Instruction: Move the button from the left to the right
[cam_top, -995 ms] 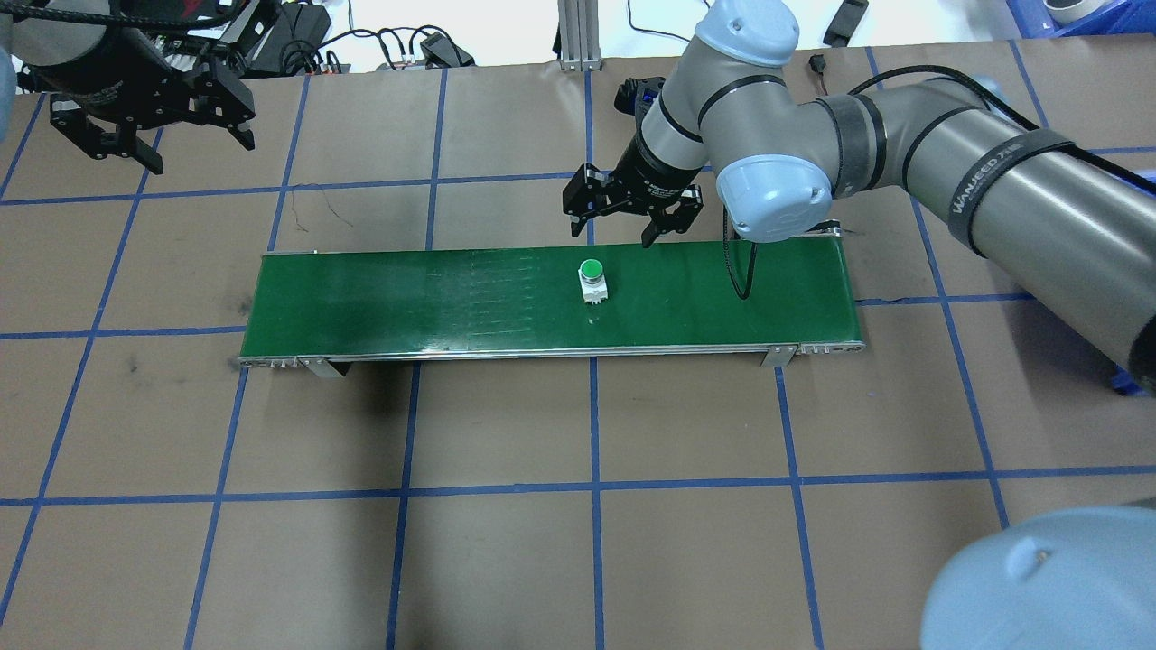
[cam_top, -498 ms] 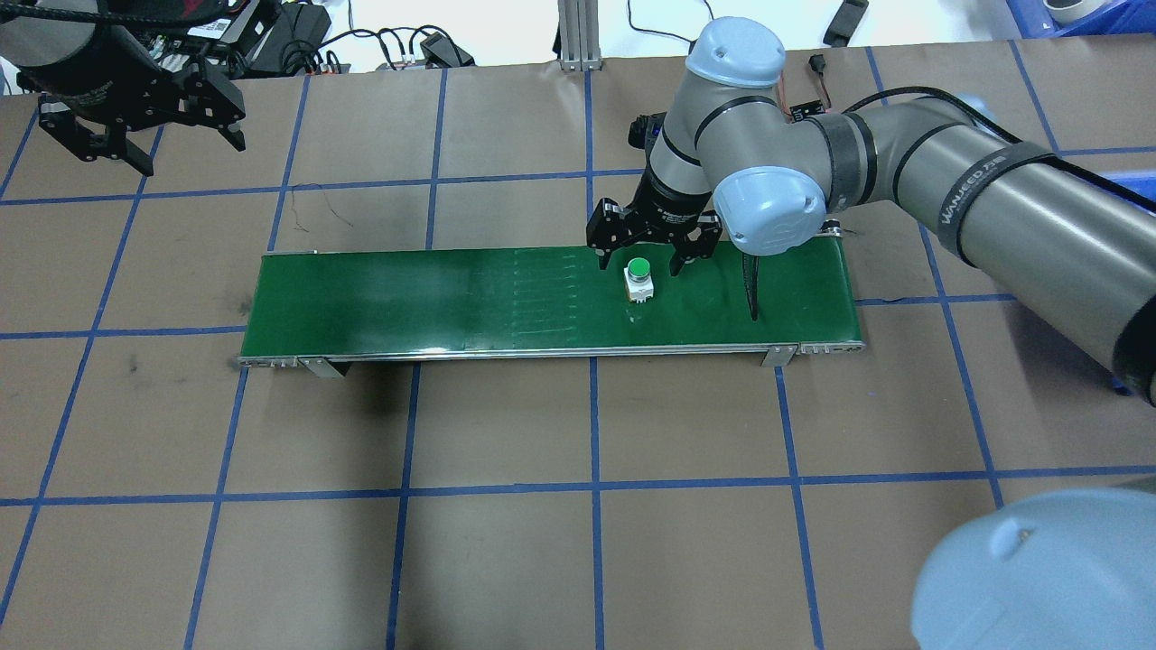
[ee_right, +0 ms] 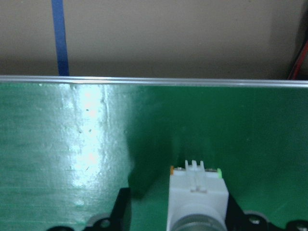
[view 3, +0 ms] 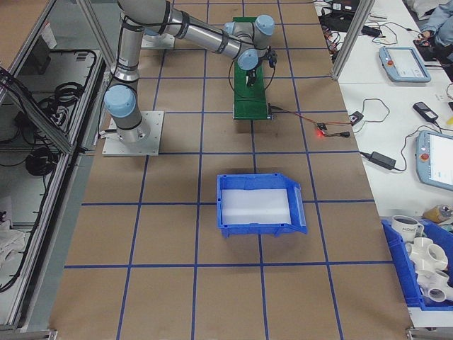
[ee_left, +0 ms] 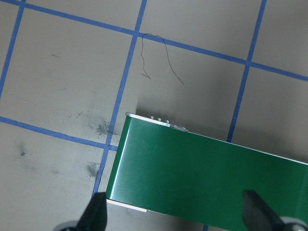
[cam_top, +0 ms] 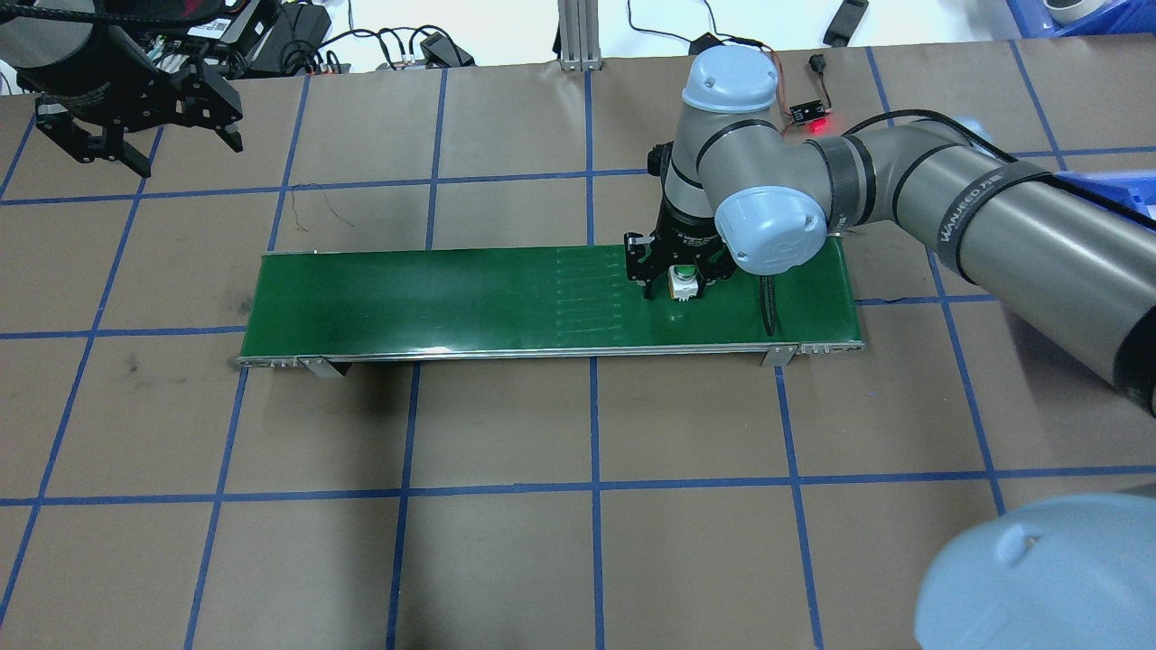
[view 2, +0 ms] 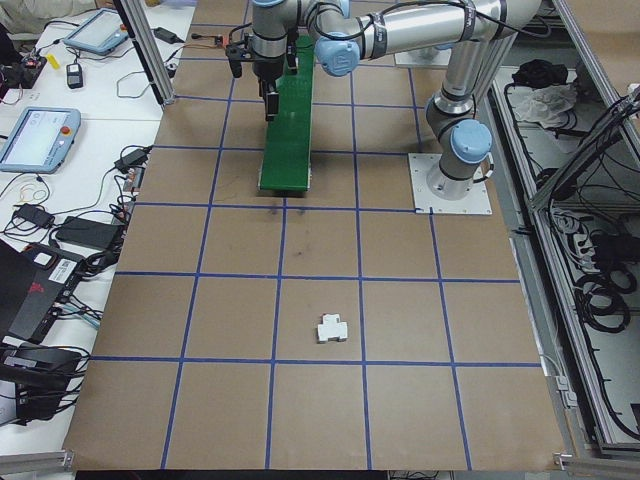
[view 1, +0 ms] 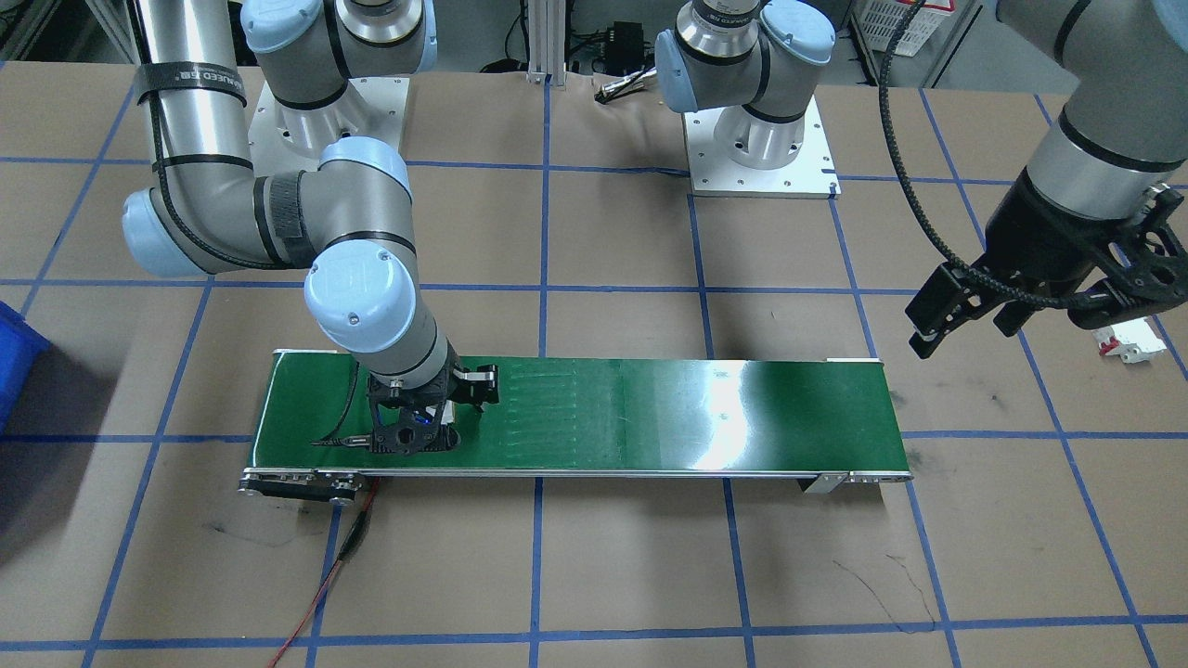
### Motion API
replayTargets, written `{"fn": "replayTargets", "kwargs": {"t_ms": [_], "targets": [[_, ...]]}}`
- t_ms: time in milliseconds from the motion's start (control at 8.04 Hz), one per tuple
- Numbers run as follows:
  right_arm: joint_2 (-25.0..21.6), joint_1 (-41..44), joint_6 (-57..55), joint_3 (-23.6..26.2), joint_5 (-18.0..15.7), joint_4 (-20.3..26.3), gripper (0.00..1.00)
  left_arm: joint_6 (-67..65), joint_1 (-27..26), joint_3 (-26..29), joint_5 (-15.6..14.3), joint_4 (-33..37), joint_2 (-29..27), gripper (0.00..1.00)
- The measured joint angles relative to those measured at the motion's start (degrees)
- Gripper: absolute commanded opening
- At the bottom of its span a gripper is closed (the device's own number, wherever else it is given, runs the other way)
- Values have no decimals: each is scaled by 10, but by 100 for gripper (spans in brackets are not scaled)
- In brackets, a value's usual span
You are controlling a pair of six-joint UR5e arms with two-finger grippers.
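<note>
The button (cam_top: 685, 289), a small white block with a green cap, stands on the green conveyor belt (cam_top: 452, 298) towards its right end. My right gripper (cam_top: 677, 284) is down over it, closing, with one finger on each side. In the right wrist view the button (ee_right: 197, 192) sits between the fingers, with a gap showing on its left side. From the front, the right gripper (view 1: 418, 431) hides the button. My left gripper (cam_top: 191, 157) hangs open and empty above the table's far left corner; its wrist view shows the belt's left end (ee_left: 207, 178).
A white breaker block (view 1: 1128, 343) lies on the table beyond the belt's left end. A blue bin (view 3: 258, 205) sits on the right part of the table. A small sensor (cam_top: 817, 126) glows red behind the belt's right end. Cables and devices line the table's far edge.
The button has travelled right along the belt. My right gripper followed it right and came down over it, fingers now on both sides. The left gripper stayed nearly still.
</note>
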State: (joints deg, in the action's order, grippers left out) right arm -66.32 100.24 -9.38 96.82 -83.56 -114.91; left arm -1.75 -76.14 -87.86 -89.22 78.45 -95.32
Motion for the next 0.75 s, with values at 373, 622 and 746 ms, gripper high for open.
{"fn": "replayTargets", "kwargs": {"t_ms": [373, 622, 746], "targets": [[-13, -2, 13, -7, -24, 7, 0, 0, 0, 0, -1, -2, -1, 100], [-29, -12, 10, -22, -34, 11, 0, 0, 0, 0, -1, -2, -1, 100], [-40, -28, 9, -33, -35, 23, 0, 0, 0, 0, 0, -2, -2, 100]]}}
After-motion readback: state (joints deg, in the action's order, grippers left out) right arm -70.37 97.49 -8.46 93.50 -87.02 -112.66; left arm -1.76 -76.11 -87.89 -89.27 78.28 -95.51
